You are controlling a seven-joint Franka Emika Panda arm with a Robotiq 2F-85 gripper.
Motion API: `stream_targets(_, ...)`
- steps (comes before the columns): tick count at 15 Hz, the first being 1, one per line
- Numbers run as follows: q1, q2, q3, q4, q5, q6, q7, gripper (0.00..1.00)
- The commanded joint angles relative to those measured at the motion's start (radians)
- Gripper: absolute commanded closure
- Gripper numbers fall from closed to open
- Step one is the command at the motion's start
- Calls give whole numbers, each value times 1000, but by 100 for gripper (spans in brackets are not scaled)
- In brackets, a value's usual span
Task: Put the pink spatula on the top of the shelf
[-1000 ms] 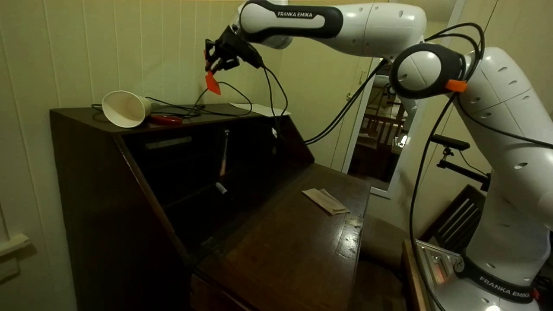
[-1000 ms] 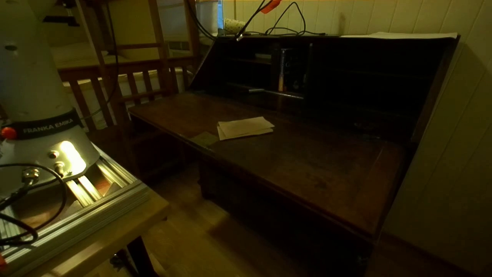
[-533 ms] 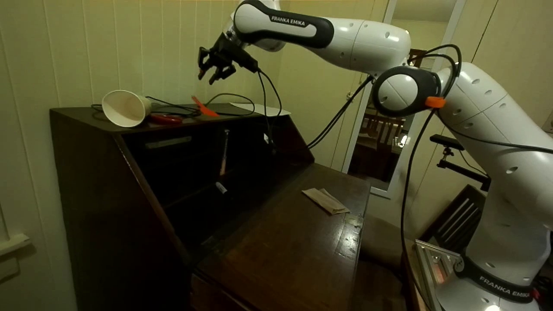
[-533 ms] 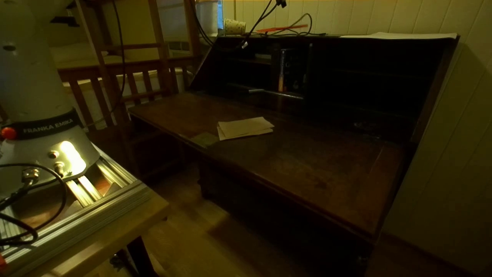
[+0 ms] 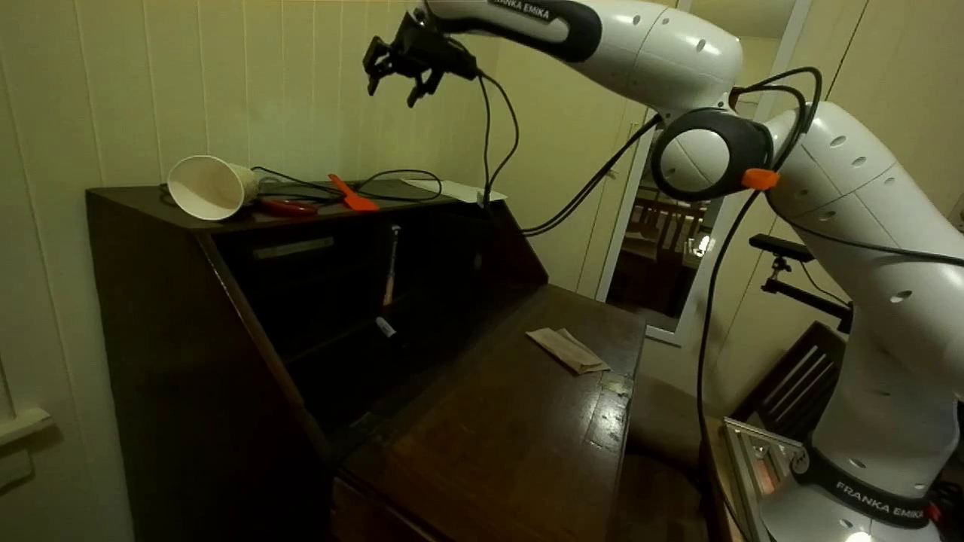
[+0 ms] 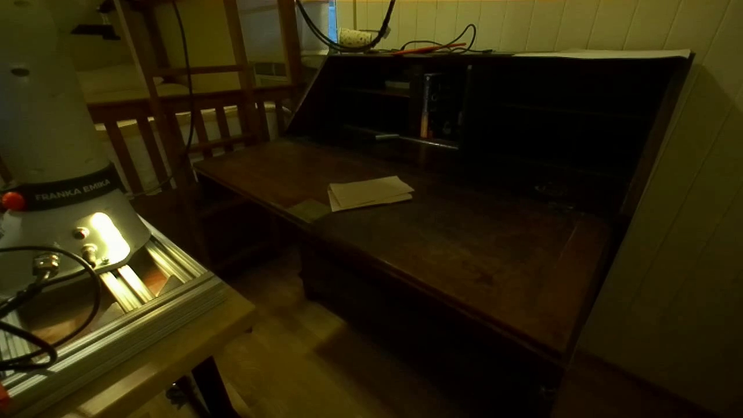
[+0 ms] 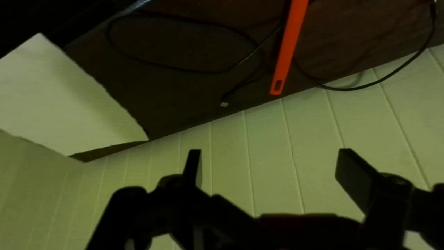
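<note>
The pink spatula, which looks orange-red (image 5: 360,203), lies on the shelf's top (image 5: 135,197) amid black cables. Edge-on, the spatula (image 6: 429,50) shows as a thin strip on that top in an exterior view. From the wrist, its handle (image 7: 288,48) points toward the wall, while its head is cut off by the frame's upper edge. My gripper (image 5: 392,95) hangs well above the shelf, apart from the spatula. In the wrist view the gripper (image 7: 270,156) is open, its fingers wide apart with only wall showing between them.
On the same top are a tipped-over paper cup (image 5: 207,188), a dark red object (image 5: 288,208), looped cables (image 7: 173,67) and a white sheet (image 7: 66,100). The panelled wall (image 5: 248,90) rises directly behind. A folded brown paper (image 5: 568,350) rests on the lowered desk flap.
The gripper, shut on the spatula a second ago, has opened and let it drop onto the shelf top, where it has settled flat. The gripper has since risen away. The cup has shifted slightly.
</note>
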Motion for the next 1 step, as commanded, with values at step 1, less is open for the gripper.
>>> stream_targets(1, 19, -27, -6, 1, -29, -35, -23, 0)
